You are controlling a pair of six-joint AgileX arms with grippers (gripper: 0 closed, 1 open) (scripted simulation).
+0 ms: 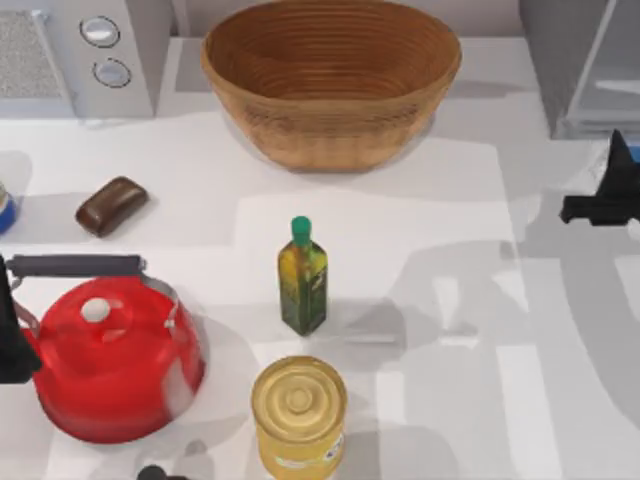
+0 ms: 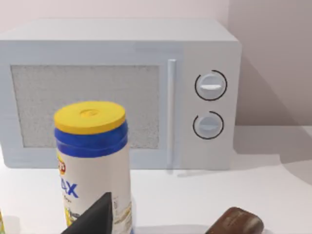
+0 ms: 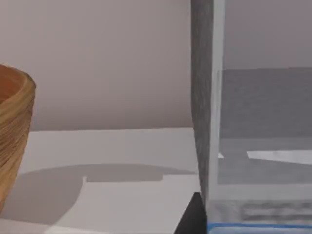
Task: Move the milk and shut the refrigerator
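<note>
Locating the milk: a thin blue strip (image 3: 258,227) at the lower edge of the right wrist view, just below the refrigerator's pale frame. The rest of the carton is cut off, so I cannot tell whether it stands upright or whether it is touching anything.
Refrigerator: a grey speckled cabinet (image 1: 575,60) at the table's far right corner, cut off by the top and right edges of the top view. Its pale framed door panel (image 3: 202,97) looks swung out from the body, seen nearly edge-on from the right wrist.
Right gripper: a black shape (image 1: 608,190) at the right edge of the top view, just in front of the refrigerator and partly out of frame. I cannot tell whether it is spread, pressed together or pinching the milk.
Basket: a large woven basket (image 1: 330,80) at the back middle, left of the refrigerator and well apart from it.
Table: a white top (image 1: 450,330), bare between the basket and the right gripper.
Oil bottle: a green-capped bottle (image 1: 303,275) stands upright near the table's middle.
Yellow can: the can (image 1: 298,415) stands just in front of the bottle, its base cut off by the lower edge.
Kettle: a red kettle (image 1: 110,355) with a dark handle at front left.
Brown bar: a small bar (image 1: 110,205) lies behind the kettle.
Microwave: a light grey appliance with two knobs (image 1: 80,55) in the far left corner.
Canister: a mostly white tub with a blue band and a yellow lid (image 2: 92,156) stands in front of the microwave.
Left gripper: a dark shape (image 1: 10,340) at the left edge beside the kettle, mostly cut off. I cannot tell its state.
</note>
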